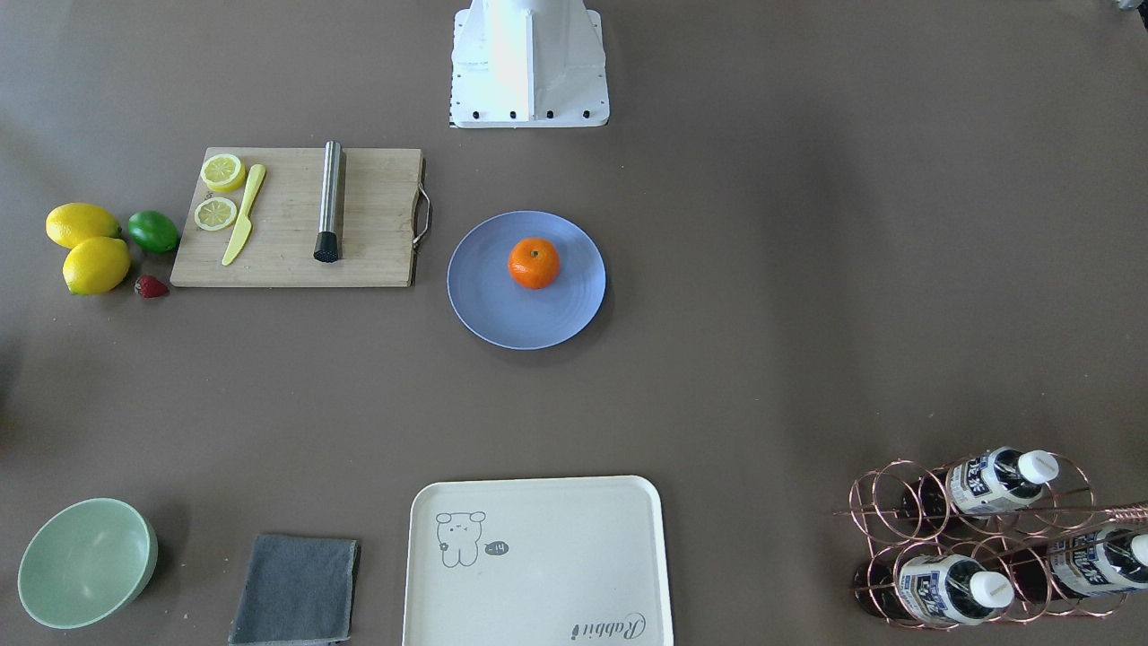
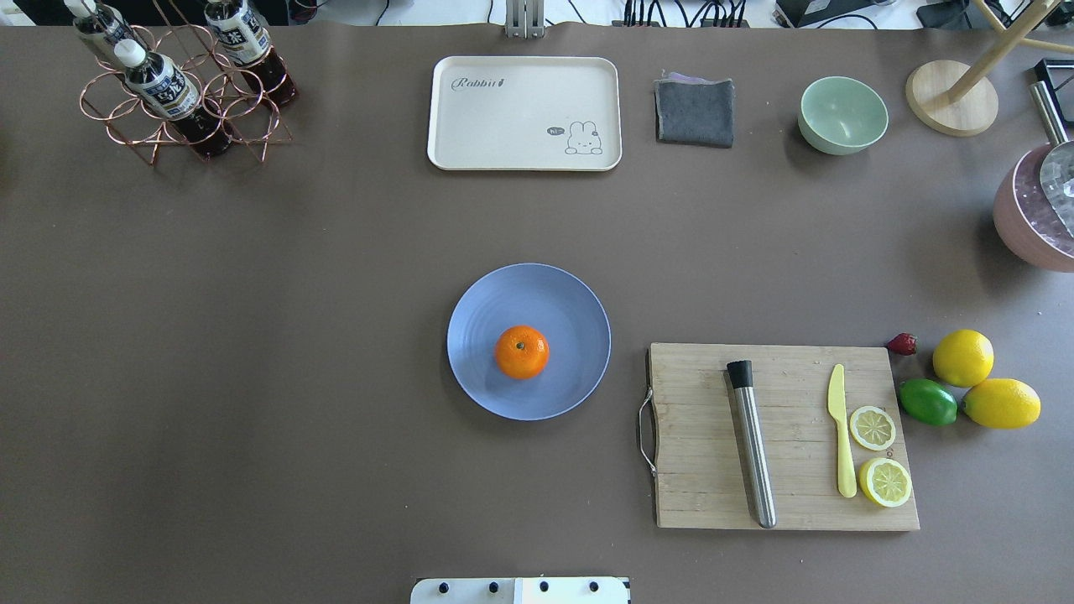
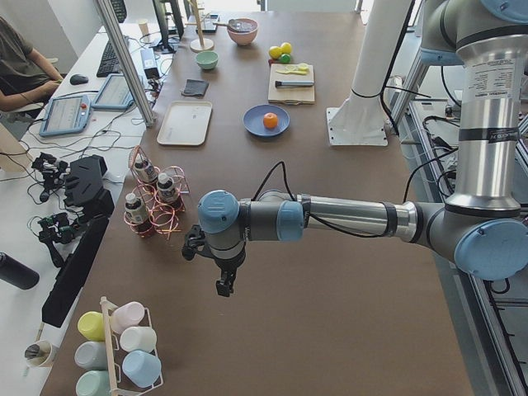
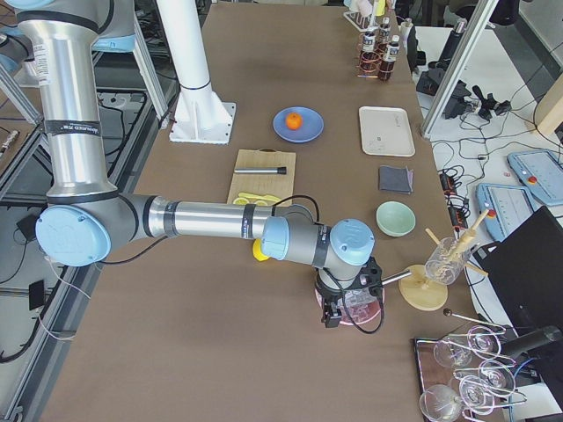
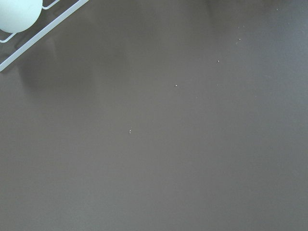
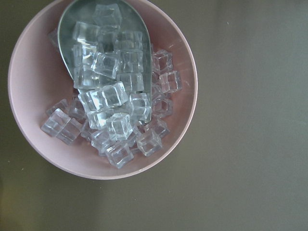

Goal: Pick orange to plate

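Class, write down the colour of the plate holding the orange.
The plate is periwinkle blue; clearest in the overhead exterior view.

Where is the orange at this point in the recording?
In the overhead view, the orange rests on the blue plate at mid-table, with the wooden cutting board just to the plate's right.

The surface (image 2: 252, 335) carries one orange (image 2: 522, 352), one blue plate (image 2: 570, 302), one cream tray (image 2: 470, 143), one grey cloth (image 2: 695, 113), one pale-green bowl (image 2: 842, 115), one pink bowl (image 2: 1019, 218) of ice cubes (image 6: 110, 96) with one metal scoop (image 6: 79, 12), and one copper wire rack (image 2: 260, 134) with three bottles (image 1: 995, 480) (image 1: 951, 588) (image 1: 1103, 561). On the one wooden cutting board (image 2: 696, 470) lie one steel muddler (image 2: 753, 457), one yellow knife (image 2: 841, 432) and two cut lemon pieces (image 2: 873, 428) (image 2: 885, 482). Just beside the board's end away from its handle sit two whole lemons (image 2: 962, 357) (image 2: 1001, 403), one lime (image 2: 928, 402) and one strawberry (image 2: 903, 344).
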